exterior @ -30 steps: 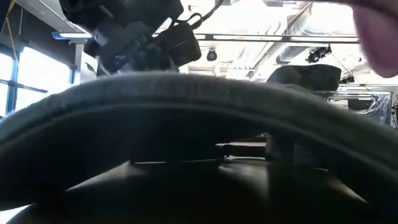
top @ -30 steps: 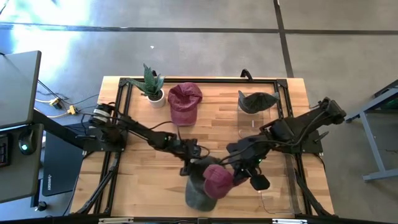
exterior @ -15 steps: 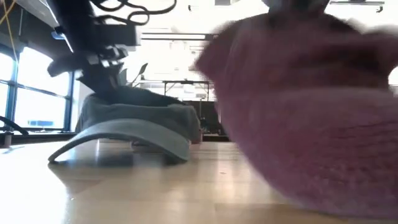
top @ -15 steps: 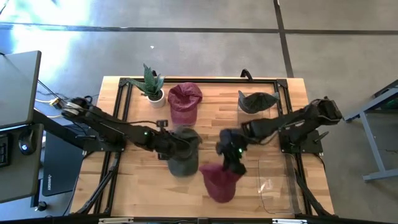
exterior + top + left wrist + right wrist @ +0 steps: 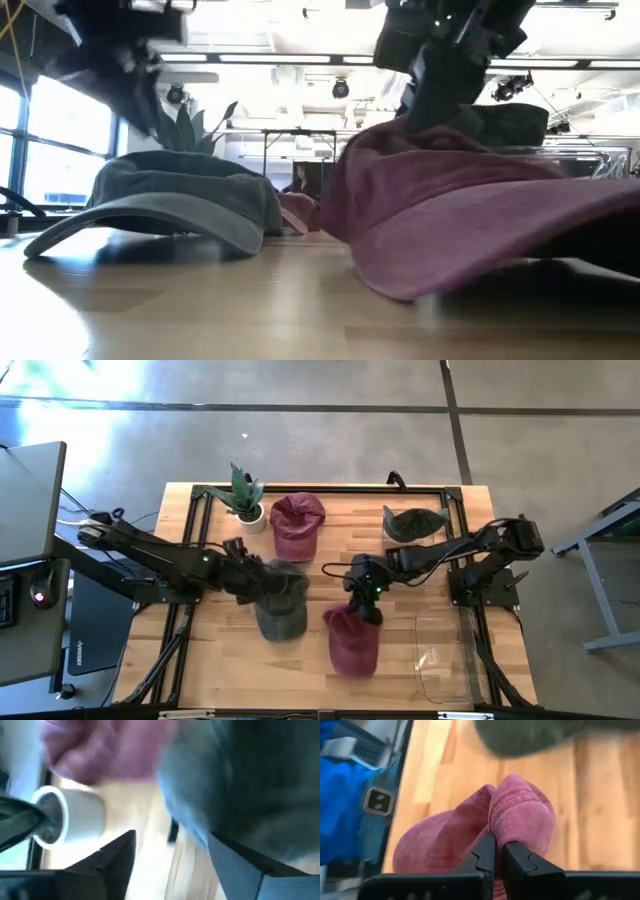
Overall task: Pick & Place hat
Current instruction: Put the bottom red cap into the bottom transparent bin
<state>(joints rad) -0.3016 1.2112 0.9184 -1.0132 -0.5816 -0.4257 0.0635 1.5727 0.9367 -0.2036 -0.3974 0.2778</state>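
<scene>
A maroon cap point(image 5: 352, 642) lies on the table's near middle, its brim pointing toward the near edge. My right gripper point(image 5: 365, 598) is shut on the far part of its crown. A grey-green cap point(image 5: 282, 605) rests on its brim and crown to the left of it. My left gripper point(image 5: 243, 572) hovers open just left of the grey-green cap point(image 5: 250, 780), touching nothing that I can see. In the low view the grey-green cap point(image 5: 170, 195) and the maroon cap point(image 5: 450, 210) sit side by side. My right gripper point(image 5: 497, 840) pinches a raised fold of the maroon cap's crown point(image 5: 509, 831) between its two fingers. It comes slanting down from the table's far right side. The cap's brim point(image 5: 480, 235) and lower crown lie on the table; the fold is drawn up a little.
A second maroon cap point(image 5: 297, 525) and a potted plant point(image 5: 243, 500) sit at the far left-middle, and a dark grey cap point(image 5: 412, 522) at the far right. A clear plastic bin point(image 5: 445, 655) stands at the near right. A black frame point(image 5: 320, 488) runs along the far edge.
My right gripper held the maroon cap above the grey-green one by the near edge. My left gripper carried the grey-green cap toward the far left, set it down and drew back left of it. My right gripper moved toward the far edge, bringing the maroon cap down onto the table beside the grey-green one.
</scene>
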